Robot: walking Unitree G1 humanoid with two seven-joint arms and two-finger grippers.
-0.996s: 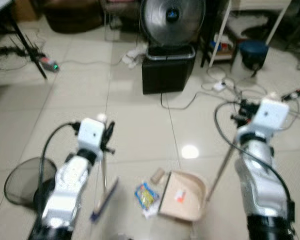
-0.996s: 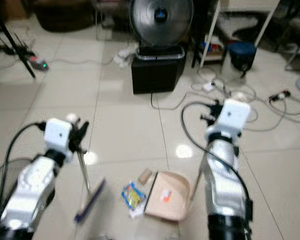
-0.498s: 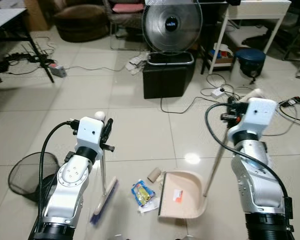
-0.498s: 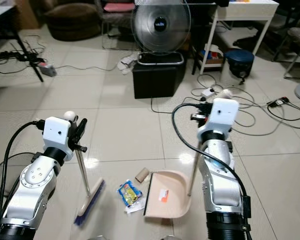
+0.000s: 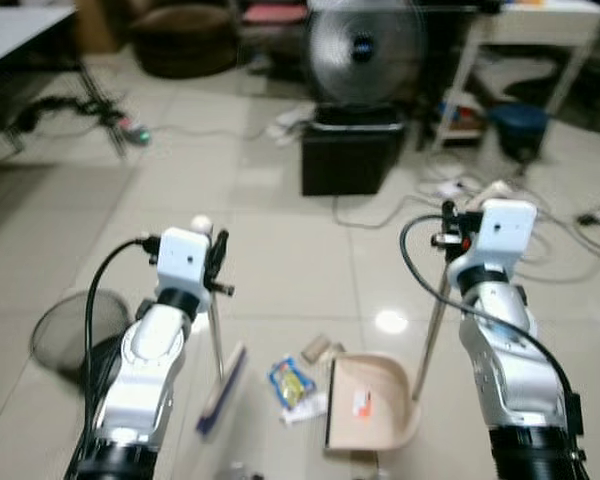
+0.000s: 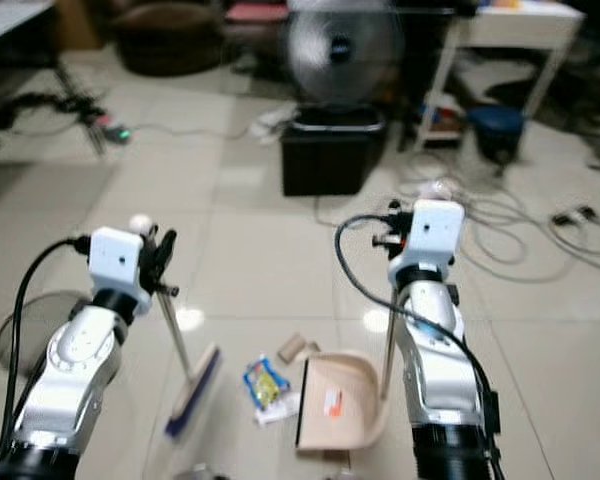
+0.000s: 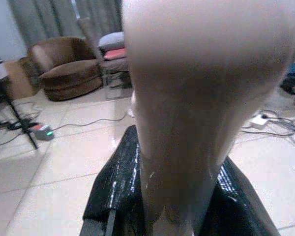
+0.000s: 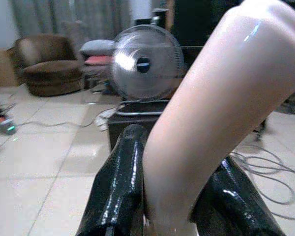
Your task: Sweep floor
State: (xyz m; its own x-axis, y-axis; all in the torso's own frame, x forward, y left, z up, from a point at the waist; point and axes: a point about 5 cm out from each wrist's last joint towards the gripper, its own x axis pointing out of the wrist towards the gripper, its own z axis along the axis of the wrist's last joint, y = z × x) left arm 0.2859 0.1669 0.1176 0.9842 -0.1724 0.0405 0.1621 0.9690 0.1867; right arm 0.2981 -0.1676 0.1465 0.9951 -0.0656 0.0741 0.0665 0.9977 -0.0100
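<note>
My left gripper [image 5: 218, 265] is shut on the thin handle of a broom [image 5: 216, 340], whose blue-edged head [image 5: 223, 390] rests on the tiles. In the left wrist view the cream handle knob [image 7: 201, 88] sits between black fingers [image 7: 115, 187]. My right gripper [image 5: 450, 238] is shut on the upright pole [image 5: 432, 325] of a beige dustpan [image 5: 375, 415] standing on the floor. The right wrist view has the cream grip [image 8: 211, 123] clamped between fingers [image 8: 120, 182]. A blue and yellow wrapper [image 5: 292, 383] and a small brown roll [image 5: 316, 348] lie between broom head and dustpan.
A black box [image 5: 352, 155] with a round fan [image 5: 365, 45] on top stands ahead. Cables [image 5: 550, 215] trail over the tiles at right near a white table. A dark mesh basket [image 5: 65, 335] lies at left. A power strip [image 5: 132, 130] lies far left.
The whole picture has shifted and blurred, so the camera has moved. Broom, dustpan and litter keep about the same places relative to each other.
</note>
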